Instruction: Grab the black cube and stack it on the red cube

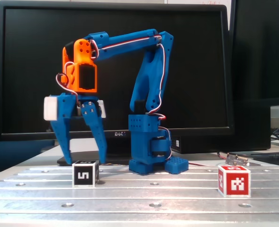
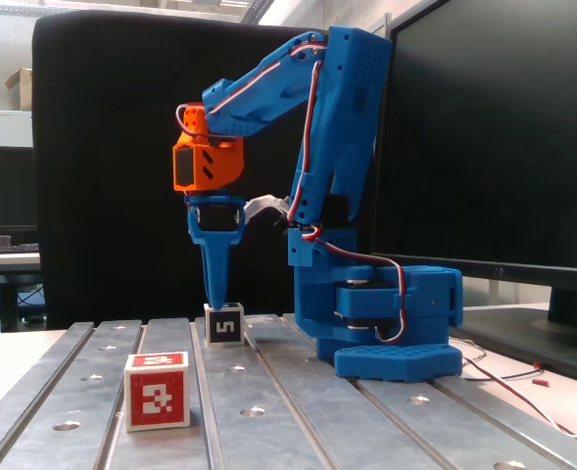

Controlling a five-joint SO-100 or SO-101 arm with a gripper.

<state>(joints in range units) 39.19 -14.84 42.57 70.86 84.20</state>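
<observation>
The black cube [image 1: 85, 174] sits on the slotted metal table [image 1: 153, 189], left of the arm's blue base in a fixed view; it also shows in the other fixed view [image 2: 224, 323]. My gripper [image 1: 85, 160] points straight down over it, open, with one blue finger on each side and the tips about level with the cube's top; in the other fixed view the gripper [image 2: 216, 299] hangs just above the cube. It holds nothing. The red cube [image 1: 234, 180] stands apart at the right; in the other fixed view the red cube [image 2: 158, 390] is at the front left.
The arm's blue base [image 1: 148, 151] stands between the two cubes, bolted at the table's back. A black monitor [image 1: 191, 71] fills the background. Wires and a small metal part [image 1: 237, 160] lie behind the red cube. The table has grooves and screw holes.
</observation>
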